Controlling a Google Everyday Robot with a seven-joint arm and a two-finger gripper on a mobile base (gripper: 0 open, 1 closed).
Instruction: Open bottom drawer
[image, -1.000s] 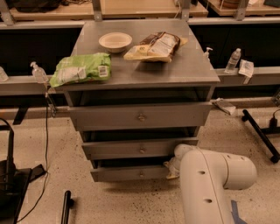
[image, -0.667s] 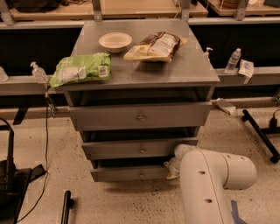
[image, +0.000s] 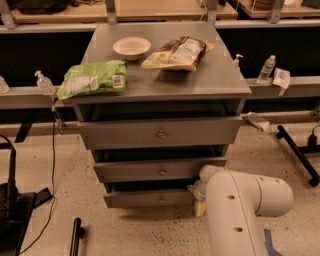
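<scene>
Bottom drawer (image: 145, 198) was lowest of three in the grey cabinet (image: 220, 75), its front slightly out with a dark gap above. Gripper (image: 197, 192) was at the drawer's right end, mostly hidden behind the white arm (image: 240, 210); it was wide open. On top: bowl (image: 131, 47), green bag (image: 92, 78), brown bag (image: 180, 52).

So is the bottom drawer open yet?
Cannot tell: the bottom drawer shows a dark gap above its front, like the middle drawer. The gripper sits at its right end.
</scene>
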